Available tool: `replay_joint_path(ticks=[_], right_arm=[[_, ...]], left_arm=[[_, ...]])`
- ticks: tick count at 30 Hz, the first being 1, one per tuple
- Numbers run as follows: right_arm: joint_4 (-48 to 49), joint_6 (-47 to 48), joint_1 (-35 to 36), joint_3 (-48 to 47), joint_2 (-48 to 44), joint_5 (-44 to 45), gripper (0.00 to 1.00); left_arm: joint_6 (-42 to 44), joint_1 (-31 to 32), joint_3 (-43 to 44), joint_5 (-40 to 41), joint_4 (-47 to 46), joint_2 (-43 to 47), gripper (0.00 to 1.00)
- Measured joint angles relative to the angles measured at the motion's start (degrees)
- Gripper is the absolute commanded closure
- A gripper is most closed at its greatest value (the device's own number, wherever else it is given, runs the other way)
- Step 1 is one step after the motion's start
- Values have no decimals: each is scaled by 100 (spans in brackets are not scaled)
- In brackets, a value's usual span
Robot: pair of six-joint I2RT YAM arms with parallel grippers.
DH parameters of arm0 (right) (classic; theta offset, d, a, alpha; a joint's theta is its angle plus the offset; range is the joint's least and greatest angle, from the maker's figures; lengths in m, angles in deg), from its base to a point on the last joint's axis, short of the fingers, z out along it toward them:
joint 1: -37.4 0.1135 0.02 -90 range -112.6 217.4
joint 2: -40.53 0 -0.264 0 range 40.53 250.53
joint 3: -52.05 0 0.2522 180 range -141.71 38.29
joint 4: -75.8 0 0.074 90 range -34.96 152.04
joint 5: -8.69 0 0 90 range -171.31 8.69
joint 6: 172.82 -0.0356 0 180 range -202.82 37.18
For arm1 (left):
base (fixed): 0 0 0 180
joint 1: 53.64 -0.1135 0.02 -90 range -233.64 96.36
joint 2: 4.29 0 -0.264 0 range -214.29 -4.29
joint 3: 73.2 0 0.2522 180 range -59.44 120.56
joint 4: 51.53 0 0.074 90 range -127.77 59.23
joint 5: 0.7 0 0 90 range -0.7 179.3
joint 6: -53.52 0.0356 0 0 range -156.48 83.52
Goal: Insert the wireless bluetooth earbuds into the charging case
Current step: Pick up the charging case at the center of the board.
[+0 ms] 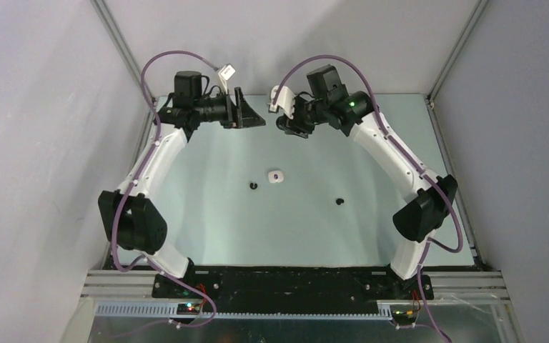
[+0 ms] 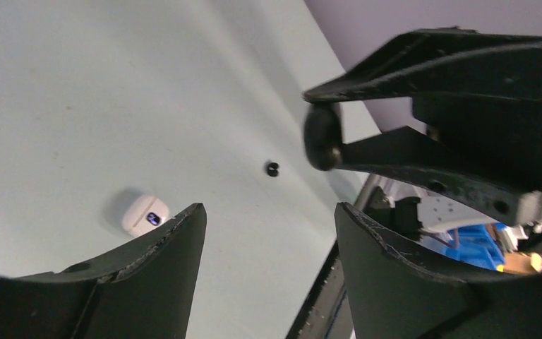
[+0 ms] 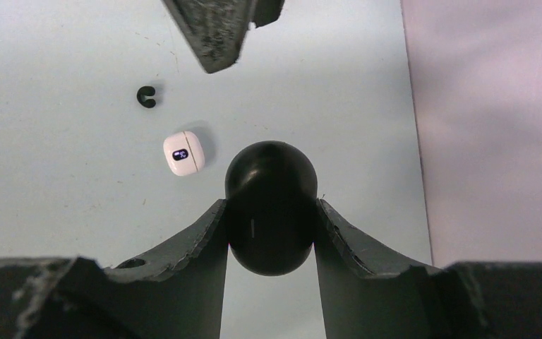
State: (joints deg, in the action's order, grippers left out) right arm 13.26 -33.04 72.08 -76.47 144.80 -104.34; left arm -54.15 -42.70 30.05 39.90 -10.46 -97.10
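Note:
My right gripper (image 3: 271, 205) is shut on a black pebble-shaped charging case (image 3: 271, 208), held closed and raised above the table; the same case (image 2: 322, 135) shows in the left wrist view. My left gripper (image 2: 268, 208) hangs open and empty close beside it, its fingertip (image 3: 215, 28) just ahead of the case. On the table lie a white charging case (image 1: 275, 176) with a lit display and two tiny black earbuds, one (image 1: 253, 186) left of the white case and one (image 1: 339, 201) to its right. Both grippers, left (image 1: 246, 114) and right (image 1: 289, 125), hover at the far side of the table.
The pale green table (image 1: 207, 229) is walled by grey panels on the left, back and right. A black strip (image 1: 293, 275) runs along its near edge, where the arm bases are bolted.

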Motion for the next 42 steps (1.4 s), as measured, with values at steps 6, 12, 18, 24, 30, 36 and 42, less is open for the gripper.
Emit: replay_joint_path(ticks=[6, 12, 18, 24, 30, 36, 42], right_arm=[[448, -157, 273, 299, -164, 74, 54], [710, -177, 726, 302, -164, 175, 54], [776, -179, 774, 304, -177, 291, 54], [765, -177, 822, 358, -313, 382, 52], [850, -302, 874, 485, -356, 455, 13], [822, -1080, 625, 592, -487, -162, 1], [623, -2072, -531, 599, -1003, -1587, 17]], left_arm=[[-192, 20, -186, -426, -42, 356, 29], [-188, 70, -361, -680, -85, 608, 34], [-195, 212, -417, -732, -140, 608, 52], [-221, 203, -444, -719, -162, 608, 87], [-223, 232, -444, -887, -138, 601, 100], [210, 280, -570, -1228, -203, 649, 100], [1856, 278, -1532, -1427, -138, 1314, 100]])
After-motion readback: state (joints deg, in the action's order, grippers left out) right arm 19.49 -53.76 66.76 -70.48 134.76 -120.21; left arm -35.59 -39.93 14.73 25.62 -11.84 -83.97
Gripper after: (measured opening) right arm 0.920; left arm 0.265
